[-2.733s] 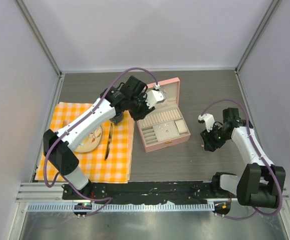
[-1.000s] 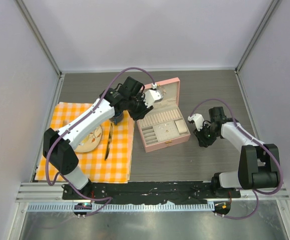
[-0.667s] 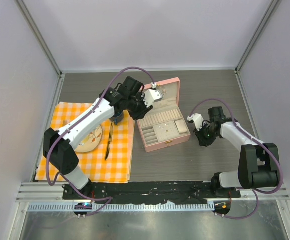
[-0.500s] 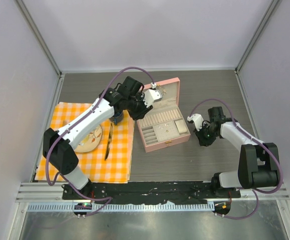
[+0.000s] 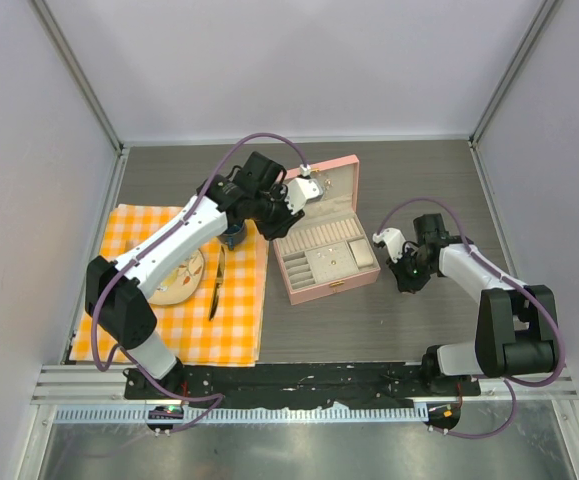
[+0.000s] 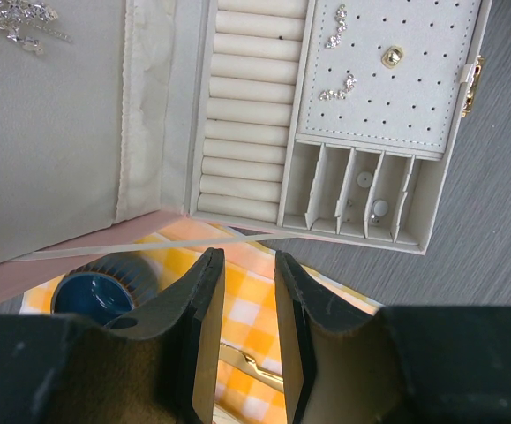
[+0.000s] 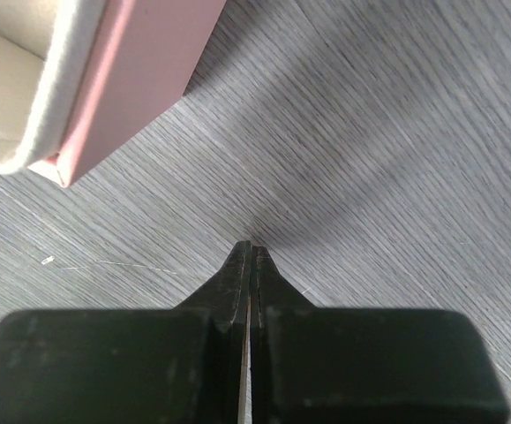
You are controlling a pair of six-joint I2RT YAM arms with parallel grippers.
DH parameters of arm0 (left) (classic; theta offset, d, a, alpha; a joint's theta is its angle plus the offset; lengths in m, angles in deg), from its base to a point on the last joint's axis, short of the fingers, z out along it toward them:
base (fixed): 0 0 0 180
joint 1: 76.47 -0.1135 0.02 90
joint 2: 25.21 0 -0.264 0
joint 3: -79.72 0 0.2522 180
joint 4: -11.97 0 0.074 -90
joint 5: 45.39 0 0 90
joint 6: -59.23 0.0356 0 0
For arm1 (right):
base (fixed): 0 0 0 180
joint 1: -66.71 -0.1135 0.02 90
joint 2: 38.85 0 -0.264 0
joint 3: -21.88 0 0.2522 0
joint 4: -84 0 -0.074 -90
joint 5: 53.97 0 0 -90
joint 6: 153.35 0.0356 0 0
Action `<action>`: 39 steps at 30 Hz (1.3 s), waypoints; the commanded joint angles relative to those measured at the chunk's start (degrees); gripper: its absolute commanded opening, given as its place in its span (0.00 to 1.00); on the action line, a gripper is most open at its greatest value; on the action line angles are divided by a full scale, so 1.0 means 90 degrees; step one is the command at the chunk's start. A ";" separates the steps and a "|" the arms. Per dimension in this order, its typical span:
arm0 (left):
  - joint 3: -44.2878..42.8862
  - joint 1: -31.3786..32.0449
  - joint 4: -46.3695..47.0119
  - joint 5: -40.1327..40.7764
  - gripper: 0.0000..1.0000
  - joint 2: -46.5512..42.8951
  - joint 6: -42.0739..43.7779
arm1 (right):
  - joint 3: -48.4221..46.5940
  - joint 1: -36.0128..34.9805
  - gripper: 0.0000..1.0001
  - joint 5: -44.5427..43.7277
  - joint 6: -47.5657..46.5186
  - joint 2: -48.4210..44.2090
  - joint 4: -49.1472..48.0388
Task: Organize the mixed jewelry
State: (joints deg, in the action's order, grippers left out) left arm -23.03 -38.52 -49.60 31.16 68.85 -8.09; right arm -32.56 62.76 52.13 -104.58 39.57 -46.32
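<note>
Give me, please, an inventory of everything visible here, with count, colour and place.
Pink jewellery box with cream lining: one, open, centre of grey table.
Sparkly silver earrings: two, on its perforated cream panel.
Round gold stud: one, same panel.
Small pale pieces: about three, in its slotted compartments.
Silvery sparkly cluster: one, inside the lid.
Orange checked cloth: one, table's left side.
Round tan plate: one, on the cloth.
Dark blue cup: one, on the cloth beside the box.
Gold-coloured knife: one, on the cloth.
Left gripper: open, over the cloth edge.
Right gripper: shut, tips at the table right of the box.
</note>
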 commanded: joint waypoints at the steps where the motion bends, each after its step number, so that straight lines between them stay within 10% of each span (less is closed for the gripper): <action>1: 0.0044 -0.0057 0.0195 -0.0185 0.33 -0.0149 -0.0088 | -0.0108 -0.0060 0.01 -0.0011 0.0079 -0.0089 0.0012; 15: 0.0103 -0.0076 0.0478 -0.0535 0.32 -0.0148 -0.0351 | -0.1025 -0.0118 0.01 0.0408 0.0440 -0.0851 0.0959; 29: 0.0385 -0.0116 0.2284 -0.2361 0.33 -0.0529 -0.2313 | -0.3818 -0.0118 0.01 0.2983 0.2032 -0.0559 0.1468; 39: 0.0552 -0.0106 0.4314 -0.3778 0.57 -0.0432 -0.4071 | -0.4894 -0.0118 0.01 0.5065 0.3759 -0.0177 0.0220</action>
State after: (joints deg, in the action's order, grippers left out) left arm -18.07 -39.15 -23.16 4.75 66.12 -36.55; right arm -74.20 61.93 87.25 -80.17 37.60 -36.49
